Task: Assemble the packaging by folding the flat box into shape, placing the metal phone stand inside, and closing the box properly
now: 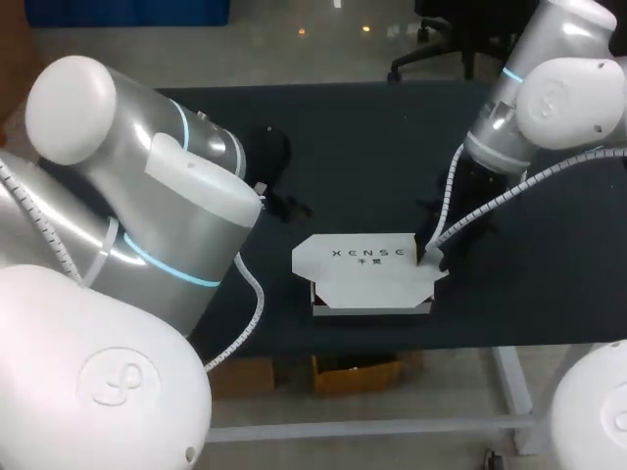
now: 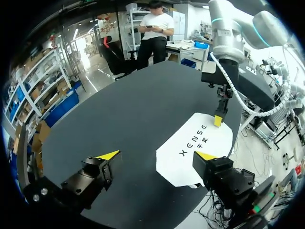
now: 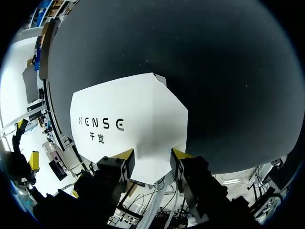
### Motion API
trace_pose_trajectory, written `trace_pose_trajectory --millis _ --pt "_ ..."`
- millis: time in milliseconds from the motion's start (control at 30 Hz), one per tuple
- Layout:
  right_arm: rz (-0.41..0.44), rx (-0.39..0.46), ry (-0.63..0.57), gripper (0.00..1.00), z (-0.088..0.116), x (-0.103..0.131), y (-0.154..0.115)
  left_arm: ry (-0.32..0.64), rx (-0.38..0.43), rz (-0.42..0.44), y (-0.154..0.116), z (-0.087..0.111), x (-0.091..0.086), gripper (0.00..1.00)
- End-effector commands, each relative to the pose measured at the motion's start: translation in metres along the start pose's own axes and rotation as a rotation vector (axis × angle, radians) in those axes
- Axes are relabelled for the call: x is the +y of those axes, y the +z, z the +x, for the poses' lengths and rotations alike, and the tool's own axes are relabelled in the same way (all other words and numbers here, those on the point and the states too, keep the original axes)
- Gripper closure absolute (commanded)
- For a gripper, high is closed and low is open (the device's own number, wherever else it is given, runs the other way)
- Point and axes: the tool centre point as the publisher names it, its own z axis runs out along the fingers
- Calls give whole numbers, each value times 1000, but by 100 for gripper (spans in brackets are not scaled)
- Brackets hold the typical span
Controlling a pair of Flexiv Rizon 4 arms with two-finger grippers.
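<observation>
A white box (image 1: 364, 266) with dark lettering on its lid lies near the table's front edge and looks partly folded. Its lid (image 3: 124, 119) is down, and a tapered side flap (image 3: 169, 129) slopes off at the right end. My right gripper (image 3: 152, 155) stands at that end with the flap's white edge filling the gap between its yellow fingertips (image 1: 428, 257). One of those tips (image 2: 218, 120) rests on the box's far edge (image 2: 195, 143). My left gripper (image 2: 157, 156) hangs wide open just short of the box, holding nothing. No metal phone stand shows in any view.
The dark table (image 1: 372, 147) stretches back behind the box. In the head view my left arm (image 1: 147, 196) covers the table's left part and its own gripper shows dark against the tabletop. The box sits close to the front edge (image 1: 392, 338).
</observation>
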Motion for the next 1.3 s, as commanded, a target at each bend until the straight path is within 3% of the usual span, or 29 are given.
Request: trace_pose_trajectory --millis 33,100,467,700,1300 --pt "-14 -2 1 54 -1 -4 2 0 -20 -327 3 4 -4 0" --pt "-19 -3 2 54 -1 -4 3 0 -20 -327 3 4 -4 0" --pt "-25 -4 12 55 -3 -6 7 -307 29 -418 3 35 3 0" --pt "-28 -5 15 55 -2 -6 8 -536 18 -563 13 51 0 0" --pt "-58 -18 0 55 0 -7 5 -535 27 -569 14 51 0 0"
